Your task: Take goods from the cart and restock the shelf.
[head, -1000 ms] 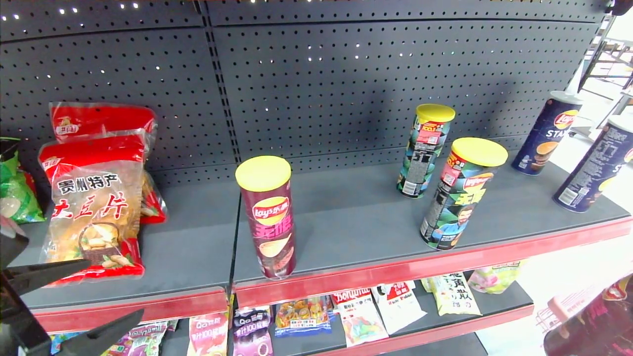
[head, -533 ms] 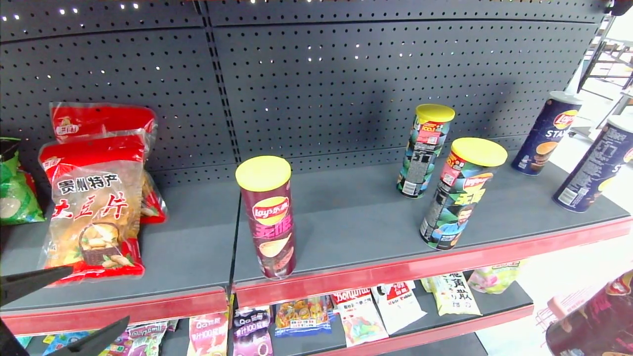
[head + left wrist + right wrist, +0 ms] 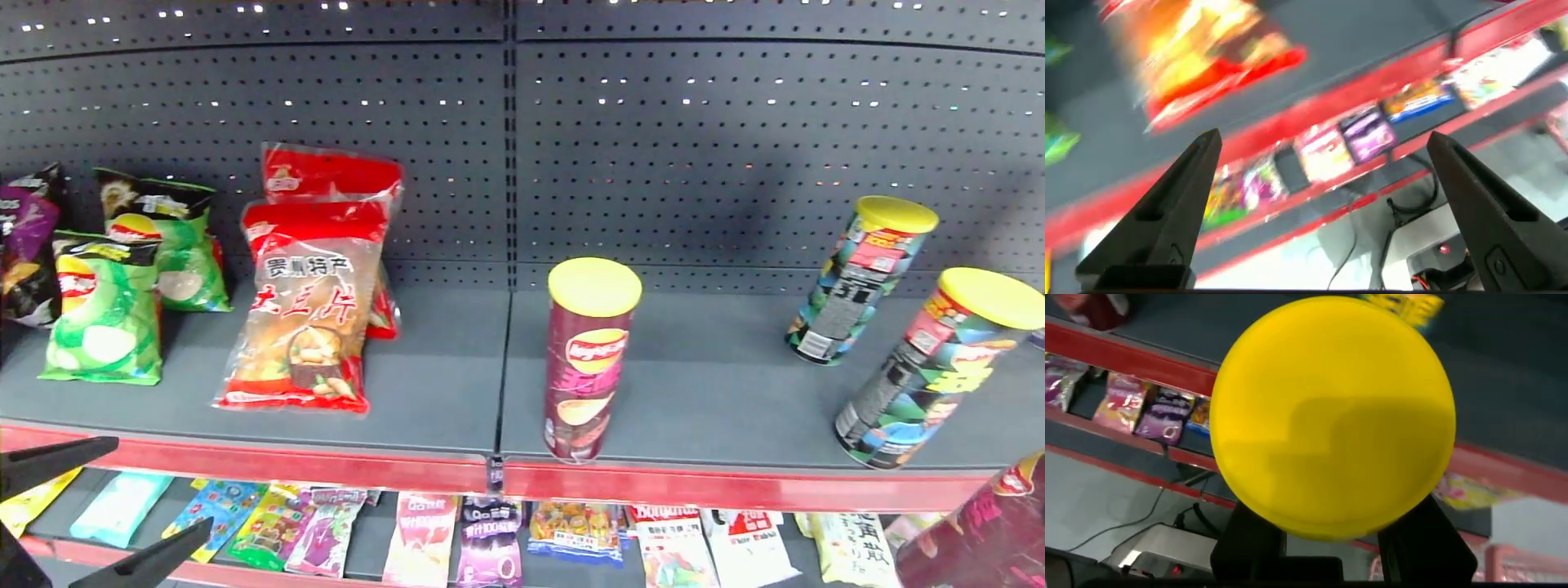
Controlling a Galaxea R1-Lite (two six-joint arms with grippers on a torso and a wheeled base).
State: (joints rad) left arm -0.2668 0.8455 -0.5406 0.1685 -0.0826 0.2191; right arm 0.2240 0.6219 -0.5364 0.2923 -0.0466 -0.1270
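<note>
Currently, the dark grey metal shelf with a red front lip (image 3: 653,483) carries a maroon cylindrical chip can with a yellow lid (image 3: 589,367), upright near the front edge at mid-shelf. To its right stands a dark patterned can with a yellow lid (image 3: 939,376), with a second patterned can (image 3: 857,282) farther back. Left of the maroon can, two red-and-clear snack bags (image 3: 306,318) lean one behind the other, and green chip bags (image 3: 106,310) sit at the far left. Small colourful packets (image 3: 490,539) lie in a row on the lower shelf (image 3: 49,543).

The left tool (image 3: 90,506) hangs low at the near left, in front of the lower shelf, its black fingers (image 3: 1167,212) wide apart and holding nothing. The right tool (image 3: 1335,543) is at the near right, clamped on another yellow-lidded maroon can (image 3: 1333,416), held off the shelf in front of the red lip.
</note>
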